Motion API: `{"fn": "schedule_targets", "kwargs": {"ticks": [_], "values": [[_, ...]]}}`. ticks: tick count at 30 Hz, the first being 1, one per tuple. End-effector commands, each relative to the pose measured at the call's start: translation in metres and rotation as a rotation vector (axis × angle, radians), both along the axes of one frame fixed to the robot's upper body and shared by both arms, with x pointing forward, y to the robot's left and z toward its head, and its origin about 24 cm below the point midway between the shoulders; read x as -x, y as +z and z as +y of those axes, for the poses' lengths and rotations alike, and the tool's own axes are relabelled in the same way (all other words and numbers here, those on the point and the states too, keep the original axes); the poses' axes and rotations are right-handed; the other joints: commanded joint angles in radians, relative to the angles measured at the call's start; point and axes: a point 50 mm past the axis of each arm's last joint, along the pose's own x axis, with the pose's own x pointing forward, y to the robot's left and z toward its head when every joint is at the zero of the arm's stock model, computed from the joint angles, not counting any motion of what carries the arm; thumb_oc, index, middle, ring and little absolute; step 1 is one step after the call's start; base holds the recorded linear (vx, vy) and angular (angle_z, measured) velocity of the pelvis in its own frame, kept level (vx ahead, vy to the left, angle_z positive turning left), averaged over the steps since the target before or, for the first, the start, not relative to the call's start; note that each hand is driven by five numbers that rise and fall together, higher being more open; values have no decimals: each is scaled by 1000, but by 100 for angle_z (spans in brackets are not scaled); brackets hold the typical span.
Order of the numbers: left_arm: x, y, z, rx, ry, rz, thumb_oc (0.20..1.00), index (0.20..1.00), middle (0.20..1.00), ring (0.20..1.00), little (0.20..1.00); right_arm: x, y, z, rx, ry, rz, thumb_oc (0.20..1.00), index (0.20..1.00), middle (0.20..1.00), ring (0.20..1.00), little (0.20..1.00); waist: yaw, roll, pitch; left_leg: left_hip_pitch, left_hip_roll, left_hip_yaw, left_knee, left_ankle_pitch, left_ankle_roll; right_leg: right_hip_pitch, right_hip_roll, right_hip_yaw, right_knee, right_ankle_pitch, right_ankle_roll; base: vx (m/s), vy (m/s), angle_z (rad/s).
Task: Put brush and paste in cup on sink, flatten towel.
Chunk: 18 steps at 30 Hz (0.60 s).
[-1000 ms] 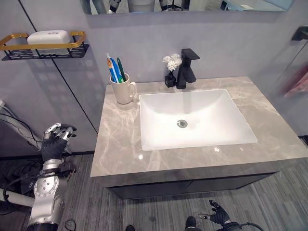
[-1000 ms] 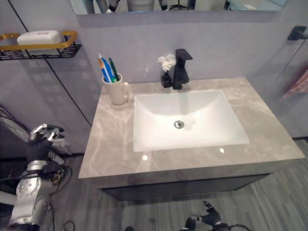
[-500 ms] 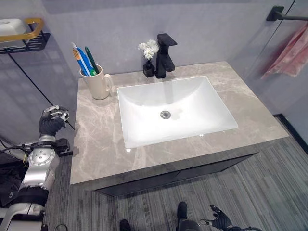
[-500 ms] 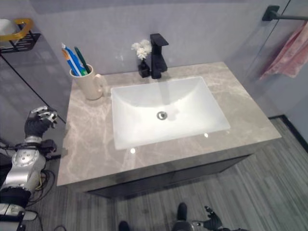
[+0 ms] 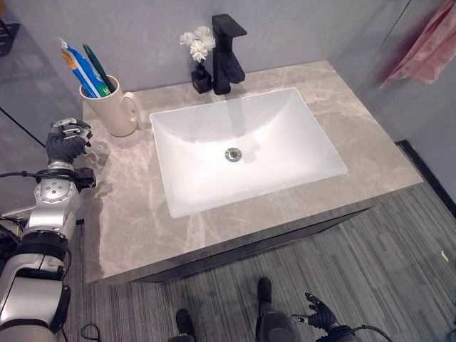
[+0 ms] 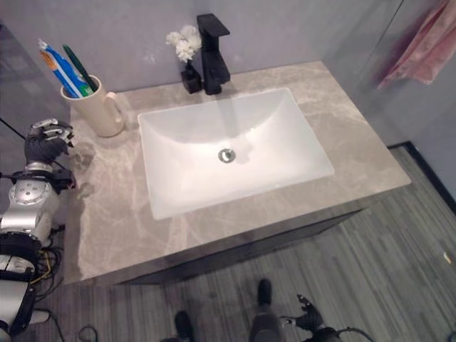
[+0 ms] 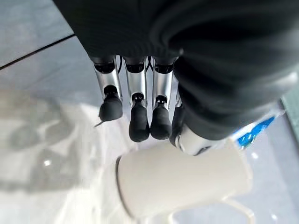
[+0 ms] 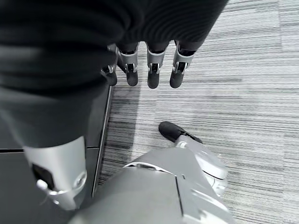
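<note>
A cream cup [image 5: 116, 112] stands at the back left corner of the grey marble counter [image 5: 370, 153]. In it stand a blue paste tube [image 5: 78, 64] and a green brush [image 5: 95, 66]. My left hand [image 5: 65, 140] hovers at the counter's left edge, just left of the cup, with relaxed fingers [image 7: 139, 122] and nothing in them; the cup [image 7: 182, 179] lies right past its fingertips. A pink towel [image 5: 429, 45] hangs bunched on the wall at the far right. My right hand [image 5: 318, 313] hangs low over the floor, its straight fingers [image 8: 153, 77] empty.
A white basin [image 5: 242, 146] takes up the counter's middle. A black tap [image 5: 226, 44] and a small black vase of white flowers [image 5: 198, 57] stand behind it. Grey striped floor [image 5: 399, 271] lies in front of the vanity.
The camera has swung right and tilted down, so the whole scene has shifted left. My left hand now sits closer to the cup, level with the counter's edge. The right hand stays low.
</note>
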Motion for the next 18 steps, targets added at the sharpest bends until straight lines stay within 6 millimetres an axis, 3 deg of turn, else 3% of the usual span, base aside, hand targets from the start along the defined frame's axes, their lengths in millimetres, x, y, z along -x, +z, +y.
{"fn": "schedule_targets", "kwargs": {"ticks": [1,10,18], "values": [[-1,46,12,-41,39,-139,200,200,200,200,200,-28,17,-12,27,5,-109,1000,1000,1000,1000,1000,-4,44,20,-45,3,-51,3,23,42,23,-78,-11,107,20,105,0,0,0],[-2,38,13,-46,47,-103,200,200,200,200,200,-29,19,-12,14,-9,-127,1000,1000,1000,1000,1000,-15,46,38,-47,10,-45,3,24,36,21,-75,-8,104,14,105,12,-5,-2],[-10,47,5,-13,23,-139,200,200,200,200,200,-39,25,-15,7,-45,-177,1000,1000,1000,1000,1000,-25,60,62,-74,15,-52,3,35,29,-11,-72,-4,115,6,103,0,0,0]]}}
